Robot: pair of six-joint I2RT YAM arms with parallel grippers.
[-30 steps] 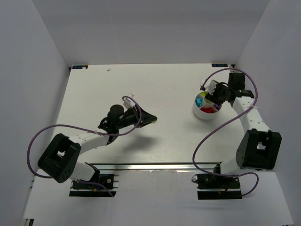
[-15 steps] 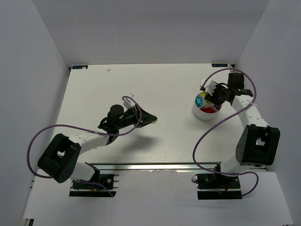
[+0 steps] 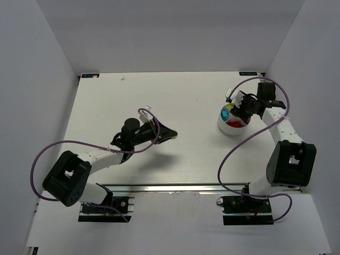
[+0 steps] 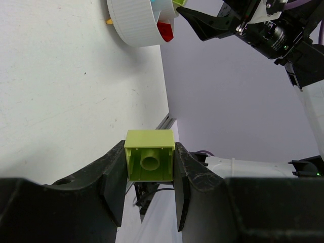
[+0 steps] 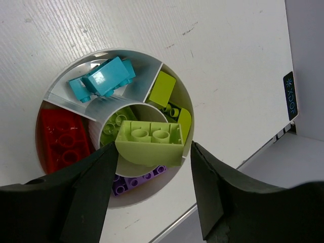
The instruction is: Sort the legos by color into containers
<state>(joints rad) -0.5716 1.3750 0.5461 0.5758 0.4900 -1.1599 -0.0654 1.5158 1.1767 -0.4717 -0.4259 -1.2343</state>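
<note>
The right gripper [image 5: 153, 148] releases a wide lime-green plastic brick [image 5: 149, 140] above the round white divided bowl [image 5: 121, 51], apparently for dropping. The left gripper [image 4: 150, 152] clenches a square lime-green brick [image 4: 149, 161], likely waiting.

Legos [image 5: 104, 76] in bowl [image 5: 66, 101], far R.

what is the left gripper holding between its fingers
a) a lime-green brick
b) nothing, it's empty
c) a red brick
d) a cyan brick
a: the left wrist view shows a lime-green brick pinched between the two black fingers of the left gripper, with its hollow underside facing the camera.
</note>
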